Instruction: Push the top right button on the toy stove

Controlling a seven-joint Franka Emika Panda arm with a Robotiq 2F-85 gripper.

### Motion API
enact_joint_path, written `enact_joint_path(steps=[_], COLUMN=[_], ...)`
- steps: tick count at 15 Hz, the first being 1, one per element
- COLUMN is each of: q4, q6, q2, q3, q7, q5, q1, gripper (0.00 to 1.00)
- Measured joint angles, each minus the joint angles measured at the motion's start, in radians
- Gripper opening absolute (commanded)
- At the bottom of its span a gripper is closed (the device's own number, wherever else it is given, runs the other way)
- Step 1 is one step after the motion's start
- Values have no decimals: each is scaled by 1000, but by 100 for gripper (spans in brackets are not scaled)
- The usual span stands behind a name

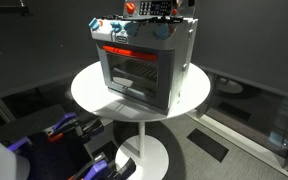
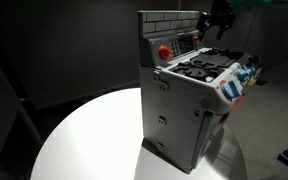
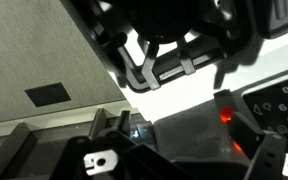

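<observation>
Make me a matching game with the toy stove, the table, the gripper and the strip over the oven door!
Things:
1 stove
2 table
3 gripper
4 strip

Matches:
A white
B red
C on the table
D over the stove

Pairs: 1-C, 2-A, 3-D, 4-B

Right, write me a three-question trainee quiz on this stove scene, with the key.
1. True or false: the toy stove lies tipped on its side.
2. What does it stand on? A) a round white table B) a wooden shelf C) the floor
3. Fill in: the pincer hangs ___ the stove's top.
Key: 1 false; 2 A; 3 above.
</observation>
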Motion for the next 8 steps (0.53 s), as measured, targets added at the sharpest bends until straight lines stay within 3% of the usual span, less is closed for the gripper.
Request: enact_joint_path(steps=[8], q4=[-16], q6=[-257], q2=[-98], q3=[-6], q7=[-46], q5=[66], q1=[-3], gripper=[100])
